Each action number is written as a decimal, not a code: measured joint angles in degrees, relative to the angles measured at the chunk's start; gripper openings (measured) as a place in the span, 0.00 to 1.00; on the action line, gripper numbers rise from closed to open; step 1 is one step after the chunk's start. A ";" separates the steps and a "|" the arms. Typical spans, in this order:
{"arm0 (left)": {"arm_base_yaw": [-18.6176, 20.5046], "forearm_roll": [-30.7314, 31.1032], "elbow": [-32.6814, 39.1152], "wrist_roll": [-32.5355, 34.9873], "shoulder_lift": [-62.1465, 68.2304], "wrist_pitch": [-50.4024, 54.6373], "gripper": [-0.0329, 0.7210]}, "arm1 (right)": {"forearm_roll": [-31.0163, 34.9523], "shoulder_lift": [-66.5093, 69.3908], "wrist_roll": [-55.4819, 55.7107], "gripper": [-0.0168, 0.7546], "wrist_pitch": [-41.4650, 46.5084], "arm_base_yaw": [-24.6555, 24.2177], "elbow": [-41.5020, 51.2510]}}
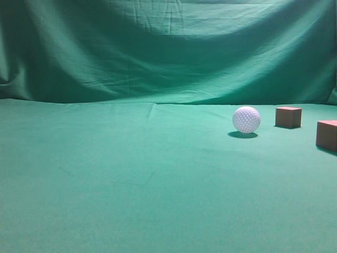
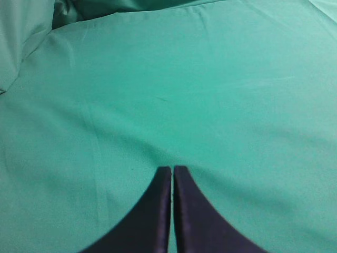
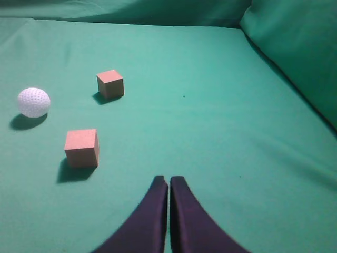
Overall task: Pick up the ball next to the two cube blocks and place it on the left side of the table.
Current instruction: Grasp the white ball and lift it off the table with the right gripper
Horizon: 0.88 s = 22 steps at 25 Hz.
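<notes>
The white dimpled ball rests on the green table right of centre. It also shows in the right wrist view at the far left. Two reddish-brown cube blocks stand to its right: one behind, one at the right edge of the exterior view. In the right wrist view they are the far cube and the near cube. My right gripper is shut and empty, well back from the cubes. My left gripper is shut and empty over bare cloth. Neither arm shows in the exterior view.
A green fabric backdrop hangs behind the table. Folded green cloth rises at the right in the right wrist view and at the top left in the left wrist view.
</notes>
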 joint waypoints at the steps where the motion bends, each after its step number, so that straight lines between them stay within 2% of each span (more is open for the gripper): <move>1: 0.00 0.00 0.00 0.00 0.00 0.00 0.04 | 0.00 0.00 0.00 0.02 -0.10 0.00 0.00; 22: 0.00 0.00 0.00 0.00 0.00 0.00 0.04 | -0.09 0.00 0.02 0.02 -0.22 0.00 0.00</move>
